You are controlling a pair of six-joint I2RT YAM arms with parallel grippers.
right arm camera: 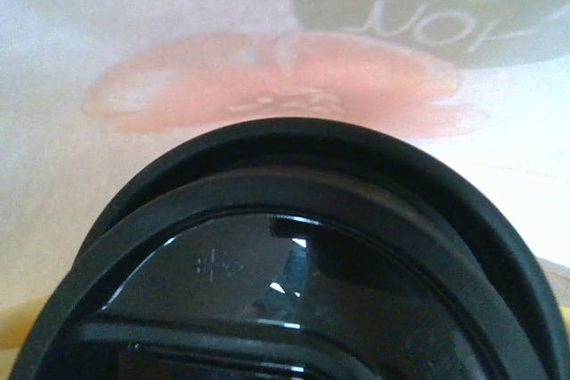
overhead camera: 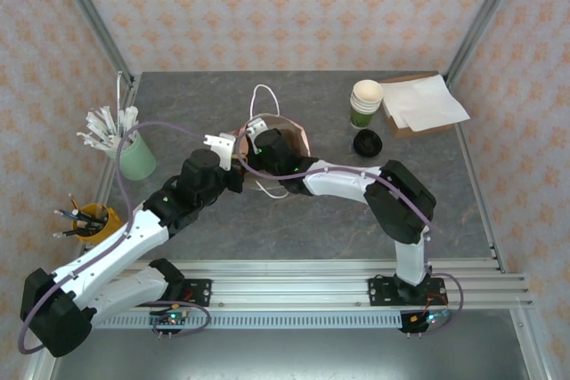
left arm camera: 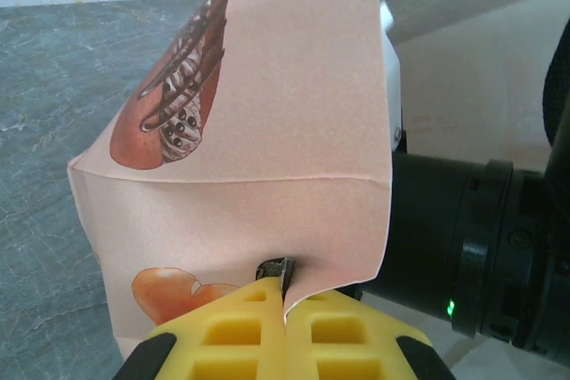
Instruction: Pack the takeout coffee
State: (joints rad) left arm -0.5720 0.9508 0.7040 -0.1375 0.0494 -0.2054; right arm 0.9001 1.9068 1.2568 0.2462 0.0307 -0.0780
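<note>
Pink paper bag (left arm camera: 267, 131) pinched by L gripper (left arm camera: 285, 298), black lid (right arm camera: 294, 300) inside.

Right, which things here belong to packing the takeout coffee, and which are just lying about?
Job: black-lidded cup, paper bag, left gripper pinching its edge.
Lying about: stack of green cups, loose black lid, white napkins, mint cup of sticks, yellow pen cup.
</note>
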